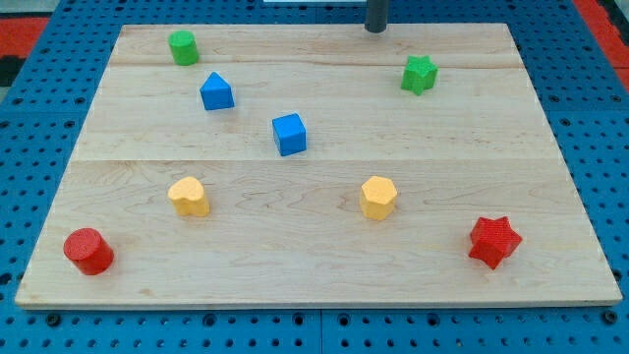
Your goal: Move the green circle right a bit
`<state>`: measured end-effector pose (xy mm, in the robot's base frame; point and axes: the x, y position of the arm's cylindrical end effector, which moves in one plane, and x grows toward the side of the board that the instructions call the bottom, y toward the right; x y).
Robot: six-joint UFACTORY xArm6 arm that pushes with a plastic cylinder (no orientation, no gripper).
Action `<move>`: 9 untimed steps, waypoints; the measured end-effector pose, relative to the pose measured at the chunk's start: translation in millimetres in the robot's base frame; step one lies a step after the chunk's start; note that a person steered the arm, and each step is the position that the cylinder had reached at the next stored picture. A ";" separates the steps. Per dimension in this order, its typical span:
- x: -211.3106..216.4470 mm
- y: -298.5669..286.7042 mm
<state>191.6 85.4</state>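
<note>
My tip [375, 29] at top edge, well right of green circle [183, 47].

Pale maple-toned board [324, 256], light wood grain running across in long streaks, 2 faint seam lines banding it. Around it, a bright blue perforated surface [39, 118], dotted with a regular grid of dark holes, and patches of red-orange at the top corners. Up top-left, the green circle [183, 47], vivid grass green. Another green, same shade, on the green star [419, 74]. 2 blues now: the blue triangular block [216, 91] and the blue cube [290, 134], both strong sky blue. 2 warm yellows: the yellow heart-like block [189, 197] and the yellow hexagon [377, 197]. Reds low down: red cylinder [88, 251], red star [493, 242]. My tip [375, 29], dark grey.
</note>
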 end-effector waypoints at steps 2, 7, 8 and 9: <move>0.0 -8.4; 0.3 -185.6; 0.7 -255.8; 23.5 -325.8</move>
<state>215.1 -240.4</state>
